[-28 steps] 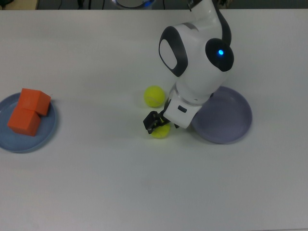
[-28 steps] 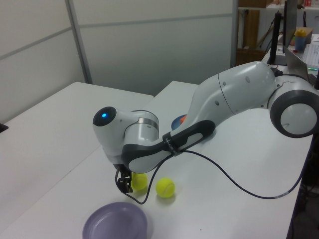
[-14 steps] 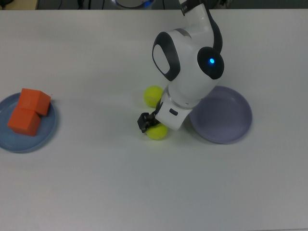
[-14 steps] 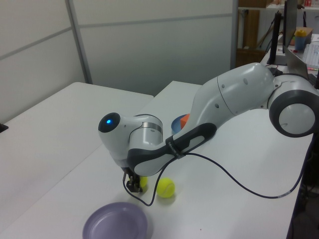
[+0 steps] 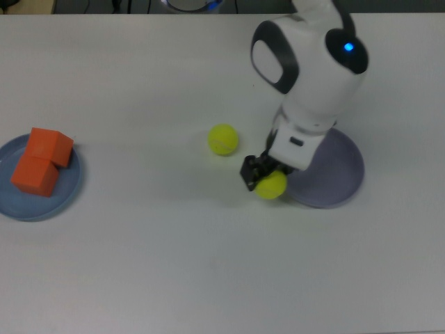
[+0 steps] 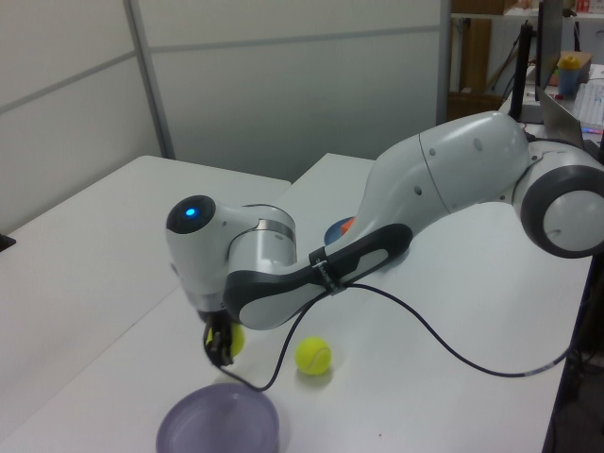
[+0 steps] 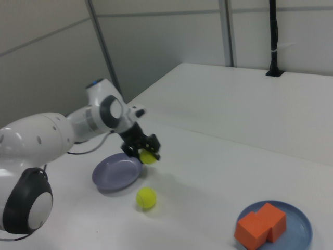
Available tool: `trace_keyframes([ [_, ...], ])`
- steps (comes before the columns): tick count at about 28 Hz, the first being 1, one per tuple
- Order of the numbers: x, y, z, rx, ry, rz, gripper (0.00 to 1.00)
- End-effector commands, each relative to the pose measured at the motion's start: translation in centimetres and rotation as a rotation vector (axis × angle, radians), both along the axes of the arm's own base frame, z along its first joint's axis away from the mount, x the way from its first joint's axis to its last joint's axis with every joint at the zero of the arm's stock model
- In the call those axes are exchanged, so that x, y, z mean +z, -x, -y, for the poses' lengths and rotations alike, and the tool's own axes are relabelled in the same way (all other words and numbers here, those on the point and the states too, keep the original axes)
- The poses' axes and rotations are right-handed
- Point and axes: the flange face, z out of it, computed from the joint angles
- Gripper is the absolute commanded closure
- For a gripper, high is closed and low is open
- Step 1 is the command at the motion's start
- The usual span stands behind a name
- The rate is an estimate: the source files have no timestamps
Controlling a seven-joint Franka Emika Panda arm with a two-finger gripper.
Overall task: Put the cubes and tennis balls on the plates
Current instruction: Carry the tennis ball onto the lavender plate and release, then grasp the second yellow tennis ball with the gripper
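The tool (image 5: 265,177) grips one tennis ball (image 5: 271,184) between its fingers, lifted off the desk (image 5: 174,264) at the lavender plate's (image 5: 337,174) rim. The other ball (image 5: 223,139) lies apart on the top view's left.

Two orange cubes, one (image 5: 50,145) and another (image 5: 35,175). Two tennis balls, one (image 5: 223,139) and another (image 5: 271,185). Two plates: a blue one (image 5: 38,207) and a purple one (image 5: 336,170). One robot arm (image 5: 313,69) with one pincer (image 5: 263,177).
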Motion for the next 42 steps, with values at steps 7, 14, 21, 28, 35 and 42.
trace_keyframes([
  [7, -0.3, 5.5, -6.4, 0.007, 0.005, -0.006, 0.49],
  [14, -0.4, 6.1, -7.1, -0.041, -0.014, -0.007, 0.0],
  [21, 4.3, 6.9, -5.5, -0.07, 0.037, -0.061, 0.0],
  [28, 2.9, 7.4, 1.8, -0.044, 0.327, -0.34, 0.0],
  [35, -1.3, 5.5, 5.5, -0.092, 0.377, -0.392, 0.0],
  [42, -6.0, 5.0, 7.0, -0.096, 0.42, -0.441, 0.0],
])
